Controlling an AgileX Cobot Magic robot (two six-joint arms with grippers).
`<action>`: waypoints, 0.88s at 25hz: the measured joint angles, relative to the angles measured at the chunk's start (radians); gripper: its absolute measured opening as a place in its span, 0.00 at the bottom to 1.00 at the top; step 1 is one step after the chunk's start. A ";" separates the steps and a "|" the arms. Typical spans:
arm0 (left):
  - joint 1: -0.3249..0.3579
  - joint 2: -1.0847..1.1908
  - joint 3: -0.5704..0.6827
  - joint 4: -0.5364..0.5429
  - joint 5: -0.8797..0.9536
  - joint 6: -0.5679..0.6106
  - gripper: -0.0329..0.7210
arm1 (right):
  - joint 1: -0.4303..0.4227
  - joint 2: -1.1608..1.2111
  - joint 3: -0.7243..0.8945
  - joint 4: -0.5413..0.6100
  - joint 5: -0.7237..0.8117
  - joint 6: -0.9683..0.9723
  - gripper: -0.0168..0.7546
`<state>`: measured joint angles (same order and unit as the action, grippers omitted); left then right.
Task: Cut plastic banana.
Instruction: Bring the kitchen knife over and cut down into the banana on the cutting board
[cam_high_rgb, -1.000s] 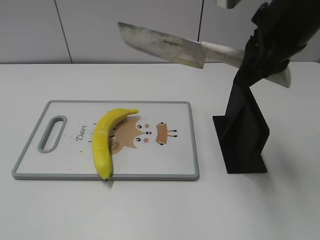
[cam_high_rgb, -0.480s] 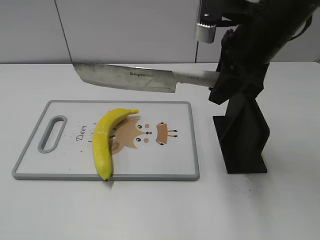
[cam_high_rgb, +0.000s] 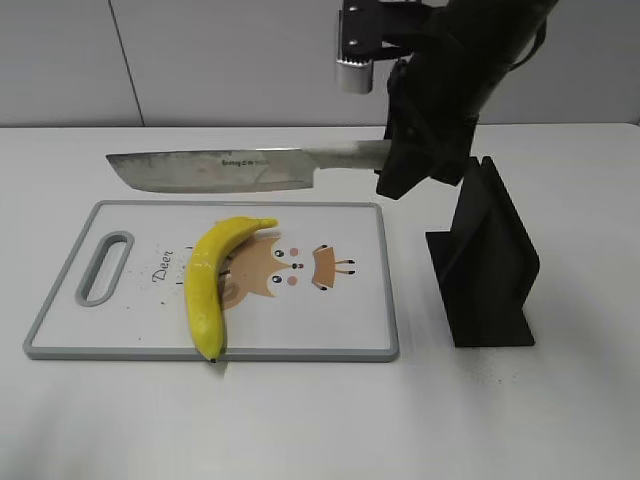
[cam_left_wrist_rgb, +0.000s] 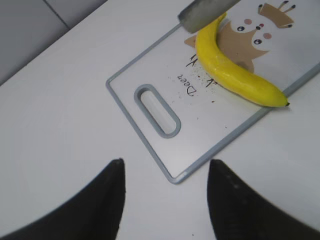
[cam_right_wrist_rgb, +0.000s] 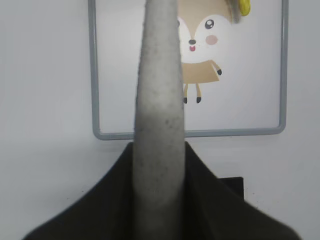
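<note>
The plastic banana (cam_high_rgb: 208, 277) is glossy yellow and curved. It lies whole on the cutting board (cam_high_rgb: 330, 330), left of its fox picture, with its dark tip at the board's front edge. It also shows in the left wrist view (cam_left_wrist_rgb: 225, 70). My right gripper (cam_high_rgb: 395, 160) is shut on the handle of a steel knife (cam_high_rgb: 215, 171). The blade is held level above the board's far edge, above and behind the banana, pointing left. The right wrist view shows the knife's grey handle (cam_right_wrist_rgb: 159, 100) between the jaws. My left gripper (cam_left_wrist_rgb: 165, 165) is open and empty, above the table off the board's corner.
A black knife stand (cam_high_rgb: 485, 260) rises on the table right of the board. The board has a handle slot (cam_high_rgb: 105, 266) at its left end. A grey wall runs behind the white table.
My right arm has swung the knife down and to the left, from high near the stand to level above the board's far edge. The banana has not moved.
</note>
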<state>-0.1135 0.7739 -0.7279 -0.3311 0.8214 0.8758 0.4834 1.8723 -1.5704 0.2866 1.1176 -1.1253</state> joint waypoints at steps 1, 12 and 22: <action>-0.010 0.048 -0.042 -0.002 0.003 0.026 0.71 | 0.005 0.016 -0.021 -0.007 0.000 -0.006 0.26; -0.030 0.558 -0.444 -0.121 0.215 0.426 0.68 | 0.050 0.157 -0.112 -0.041 0.008 -0.134 0.26; -0.106 0.780 -0.452 -0.150 0.181 0.646 0.68 | 0.050 0.191 -0.112 -0.021 -0.095 -0.149 0.26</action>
<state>-0.2194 1.5541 -1.1800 -0.4809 1.0024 1.5217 0.5338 2.0631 -1.6822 0.2660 1.0230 -1.2746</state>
